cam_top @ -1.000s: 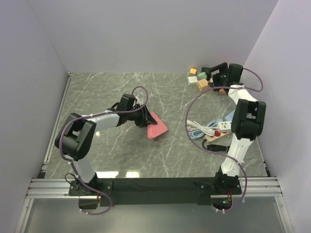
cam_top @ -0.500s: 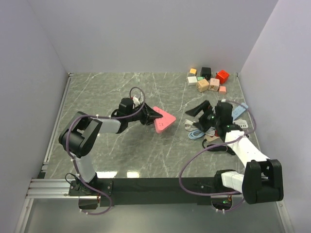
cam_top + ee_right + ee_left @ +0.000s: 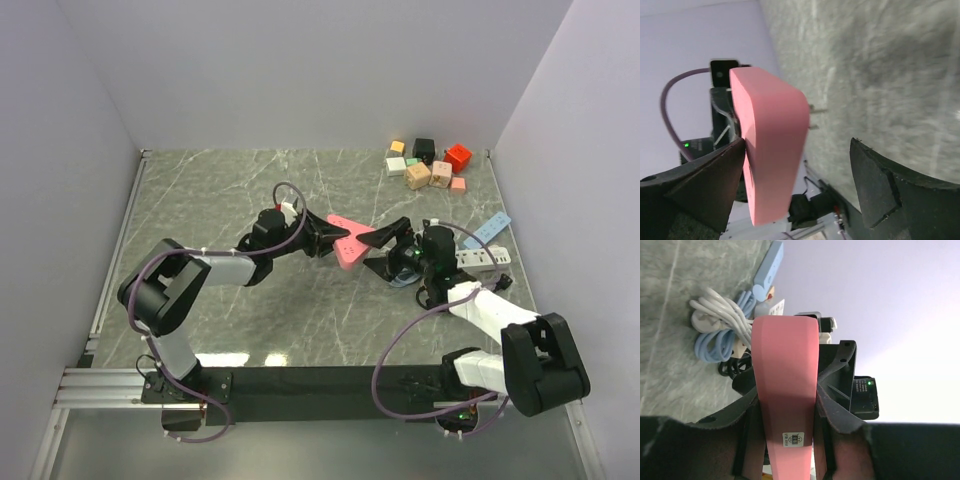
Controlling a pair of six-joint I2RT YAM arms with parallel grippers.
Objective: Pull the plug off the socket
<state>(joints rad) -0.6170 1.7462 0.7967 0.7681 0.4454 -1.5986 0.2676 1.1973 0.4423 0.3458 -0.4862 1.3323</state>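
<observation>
My left end effector (image 3: 322, 238), clamped on the pink socket strip (image 3: 350, 240), has carried it from centre-left to mid-frame, and my right end effector (image 3: 373, 250) has swung in from upper right, jaws wide astride its free end; plug itself not discernible, handover to the right comes next.

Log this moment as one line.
left gripper: shut on pink socket | right gripper: open, straddling its end
</observation>
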